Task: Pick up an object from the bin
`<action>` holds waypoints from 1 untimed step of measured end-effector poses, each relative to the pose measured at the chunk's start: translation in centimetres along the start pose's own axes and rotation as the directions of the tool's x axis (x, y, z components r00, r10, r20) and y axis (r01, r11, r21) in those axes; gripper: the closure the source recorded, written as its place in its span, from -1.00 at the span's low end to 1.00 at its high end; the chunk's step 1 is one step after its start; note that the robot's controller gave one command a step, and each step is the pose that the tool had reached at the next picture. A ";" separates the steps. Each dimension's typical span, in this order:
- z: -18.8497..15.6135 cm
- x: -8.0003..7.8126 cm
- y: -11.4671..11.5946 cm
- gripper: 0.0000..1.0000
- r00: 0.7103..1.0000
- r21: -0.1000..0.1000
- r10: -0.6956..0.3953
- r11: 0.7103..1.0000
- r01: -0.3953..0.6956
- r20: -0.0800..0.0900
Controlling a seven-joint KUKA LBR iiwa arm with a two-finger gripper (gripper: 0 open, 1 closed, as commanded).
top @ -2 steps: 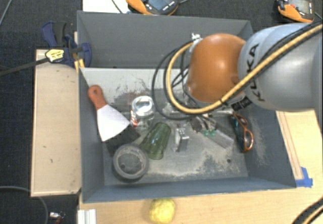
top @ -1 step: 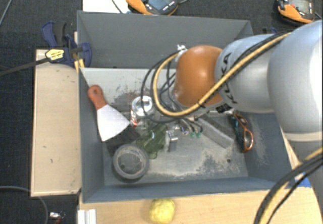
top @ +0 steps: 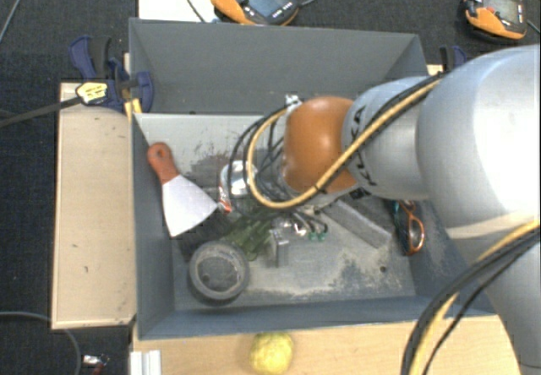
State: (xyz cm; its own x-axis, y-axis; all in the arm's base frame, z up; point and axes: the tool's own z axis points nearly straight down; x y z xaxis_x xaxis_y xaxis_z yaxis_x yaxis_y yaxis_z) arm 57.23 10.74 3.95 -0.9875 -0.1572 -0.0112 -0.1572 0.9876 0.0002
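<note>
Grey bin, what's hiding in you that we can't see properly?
Orange-handled tool at the right wall, camera view: silver robot arm covers most of it; kind unclear.
Dark green leafy thing, middle: the arm's wrist overlaps its top; kind unclear.
Grey flat bar: upper end runs under the arm.

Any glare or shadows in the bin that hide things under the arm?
Camera view: the scraper has a glaring white blade; the arm shades the floor beneath it, leaving the green thing beside the grey tape roll dark; the back wall of the bin is evenly lit.
</note>
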 end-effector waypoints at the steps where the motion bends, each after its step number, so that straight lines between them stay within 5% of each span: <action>1: -3.3 -0.6 2.6 1.00 1.000 0.000 0.002 1.000 -0.002 -0.001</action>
State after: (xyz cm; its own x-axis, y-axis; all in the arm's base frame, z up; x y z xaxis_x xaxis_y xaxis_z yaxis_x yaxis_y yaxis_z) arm 57.40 13.37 7.31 -0.9878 -0.1557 -0.0104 -0.1557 0.9878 0.0003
